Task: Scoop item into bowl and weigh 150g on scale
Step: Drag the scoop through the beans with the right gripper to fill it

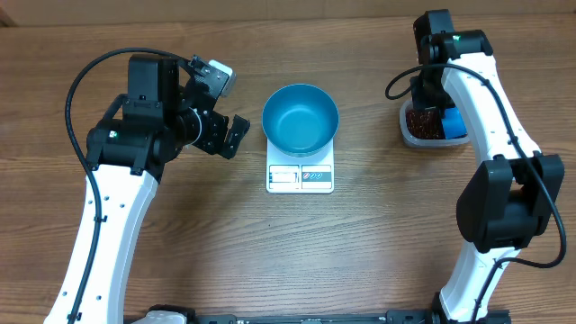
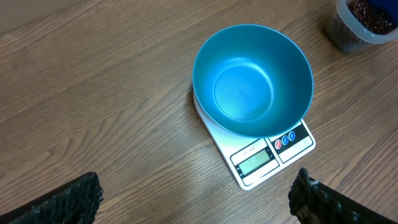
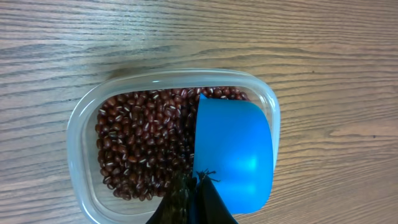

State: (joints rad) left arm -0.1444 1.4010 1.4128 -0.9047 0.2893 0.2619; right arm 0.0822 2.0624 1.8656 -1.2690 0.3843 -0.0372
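Observation:
The empty blue bowl [image 1: 301,117] [image 2: 252,81] sits on the white scale [image 1: 301,178] [image 2: 267,158], whose display faces the table's near side. My left gripper [image 1: 227,108] [image 2: 196,199] hangs open just left of the scale, above bare wood, with nothing between its fingers [image 2: 68,202]. At the far right, the red-brown beans [image 3: 140,140] [image 1: 423,120] fill a clear tub [image 3: 81,124]. My right gripper [image 3: 198,199] [image 1: 432,94] is shut on the handle of a blue scoop [image 3: 236,149] [image 1: 456,121]. The scoop's cup lies over the tub's right side, showing no beans on it.
The clear tub [image 2: 360,18] stands a short way right of the scale, with bare wooden table [image 1: 360,252] between them and in front. Both arm bases stand at the near edge.

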